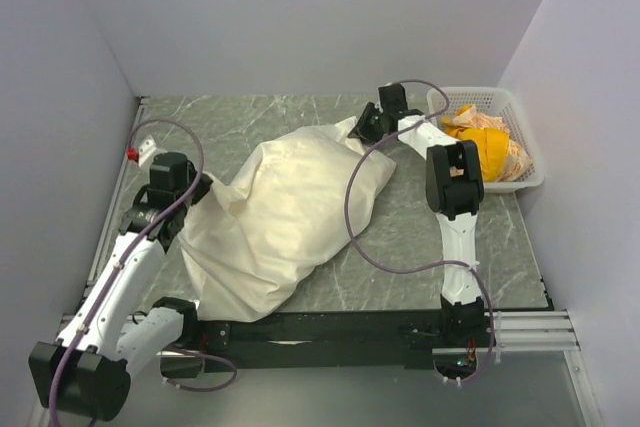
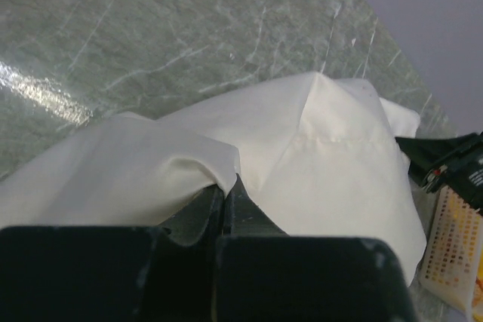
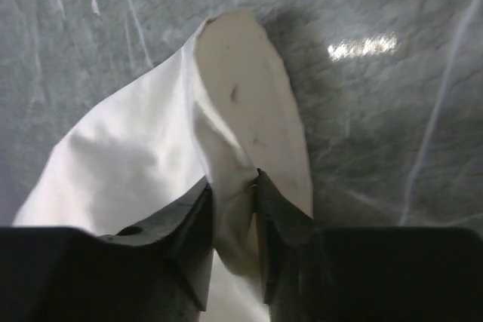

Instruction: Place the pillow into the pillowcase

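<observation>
Grippers first: your left gripper [image 2: 226, 190] is pinched tight on the case [image 1: 280, 217] hem, and your right gripper [image 3: 232, 180] is clamping a fold at the far corner. Case lies plump and diagonal in the middle of the table [image 1: 420, 237], so I'd guess the pillow's inside, though I can't see it. Tension the two ends gently and don't let that hem slip.
</observation>
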Tool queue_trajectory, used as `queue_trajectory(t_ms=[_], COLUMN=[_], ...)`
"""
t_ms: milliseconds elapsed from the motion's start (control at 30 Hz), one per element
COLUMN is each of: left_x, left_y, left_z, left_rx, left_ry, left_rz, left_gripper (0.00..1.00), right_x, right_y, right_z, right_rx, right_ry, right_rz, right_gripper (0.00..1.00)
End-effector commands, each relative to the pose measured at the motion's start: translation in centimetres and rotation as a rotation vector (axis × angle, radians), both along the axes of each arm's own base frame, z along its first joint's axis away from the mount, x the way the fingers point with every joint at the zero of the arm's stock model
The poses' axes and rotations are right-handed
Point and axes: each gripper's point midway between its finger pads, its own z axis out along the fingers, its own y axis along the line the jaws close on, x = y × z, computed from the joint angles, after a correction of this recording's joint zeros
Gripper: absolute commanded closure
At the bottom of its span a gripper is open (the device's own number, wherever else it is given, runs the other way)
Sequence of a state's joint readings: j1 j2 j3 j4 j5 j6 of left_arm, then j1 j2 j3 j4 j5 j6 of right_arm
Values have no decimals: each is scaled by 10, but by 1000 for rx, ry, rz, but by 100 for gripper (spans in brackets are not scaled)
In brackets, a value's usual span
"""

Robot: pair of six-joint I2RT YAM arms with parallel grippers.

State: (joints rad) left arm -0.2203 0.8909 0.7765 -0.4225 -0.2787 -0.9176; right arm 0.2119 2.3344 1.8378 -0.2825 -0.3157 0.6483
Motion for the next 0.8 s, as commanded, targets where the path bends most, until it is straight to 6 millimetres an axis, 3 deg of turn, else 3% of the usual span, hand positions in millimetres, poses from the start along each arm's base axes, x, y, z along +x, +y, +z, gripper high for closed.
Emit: queue_trajectory(t_ms=[0,67,233,400,533,600,633,667,700,733,767], left_x=[33,39,58,65,66,63,60,59,53,51,52], left_y=[12,20,52,112,142,159,168,172,194,200,204], left_z=[70,83,123,161,195,212,218,223,227,228,228], left_rx=[-8,4,22,28,16,20,22,1,-4,-23,-56], left_ry=[-163,-186,-248,-322,-406,-432,-440,-456,-475,-491,-503], left_rz=[7,21,92,240,309,351,375,373,416,415,413], left_gripper=[99,99,99,99,99,99,99,99,99,99,99], right_x=[1,-2,-9,-31,-53,-61,-67,-77,-82,-87,-100], right_y=[3,-5,-40,-73,-104,-122,-121,-139,-152,-157,-156], right_z=[77,109,184,260,323,342,348,367,375,371,396], right_rx=[26,4,-38,-11,35,57,71,86,93,110,159], right_ry=[-115,-155,-245,-321,-407,-436,-444,-481,-498,-490,-555], right_rz=[42,22,-64,-131,-200,-239,-236,-286,-323,-340,-339], right_gripper=[83,100,100,100,100,100,100,100,100,100,100])
